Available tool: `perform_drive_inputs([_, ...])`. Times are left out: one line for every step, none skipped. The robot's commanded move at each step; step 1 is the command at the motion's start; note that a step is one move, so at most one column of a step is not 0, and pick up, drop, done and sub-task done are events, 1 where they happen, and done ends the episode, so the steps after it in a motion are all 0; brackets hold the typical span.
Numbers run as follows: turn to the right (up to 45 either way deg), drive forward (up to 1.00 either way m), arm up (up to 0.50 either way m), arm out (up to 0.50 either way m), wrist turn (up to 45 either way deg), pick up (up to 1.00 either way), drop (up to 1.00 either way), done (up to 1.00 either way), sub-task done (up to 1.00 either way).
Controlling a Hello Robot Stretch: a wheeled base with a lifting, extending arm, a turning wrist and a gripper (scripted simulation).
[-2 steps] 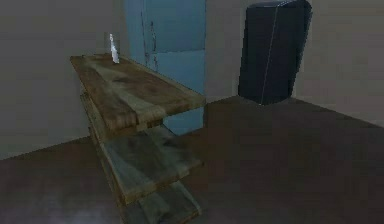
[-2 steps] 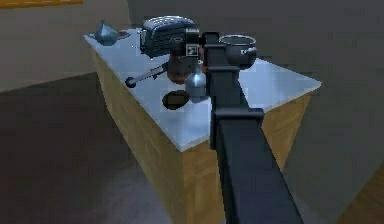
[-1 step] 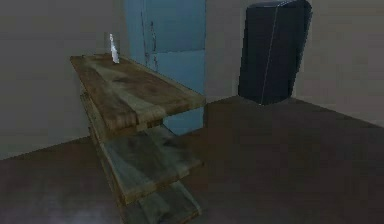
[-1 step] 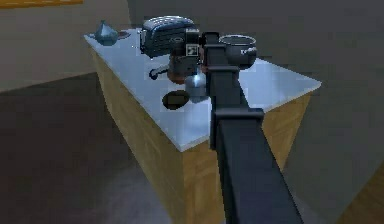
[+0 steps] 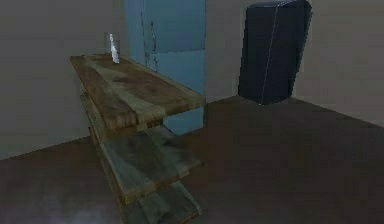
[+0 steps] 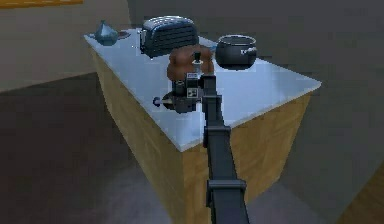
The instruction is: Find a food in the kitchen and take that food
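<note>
A brown round lump sits on the counter, right in front of the toaster. It may be the food, but it is too small to tell what kind. The toaster is dark and stands near the far end of the grey counter top.

The gripper is a bit nearer than the lump, on the same side of the toaster. The lump is on the counter just behind it, so I cannot tell if the gripper holds anything, or how its fingers stand. The dark arm comes up from the bottom edge to the gripper.

To the right of the toaster is a round black pot. To the left of the toaster, at the counter's far corner, is a small blue thing. The counter has wooden sides.

In the forward view there is a wooden rack with three shelves. A tiny white thing stands on its top shelf. Behind the rack is a light blue fridge. A tall dark bin stands off to the right by the wall. The floor is dark brown.
</note>
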Motion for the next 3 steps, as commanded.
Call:
perform_drive_inputs([0.0, 0.0, 0.0, 0.0, 0.0, 1.0, 0.0, 0.0, 0.0])
perform_drive_inputs([0.0, 0.0, 0.1, 0.0, 0.0, 0.0, 0.0, 0.0, 0.0])
perform_drive_inputs([0.0, 0.0, 0.0, 0.0, 0.0, 0.0, 0.0, 1.0, 0.0])
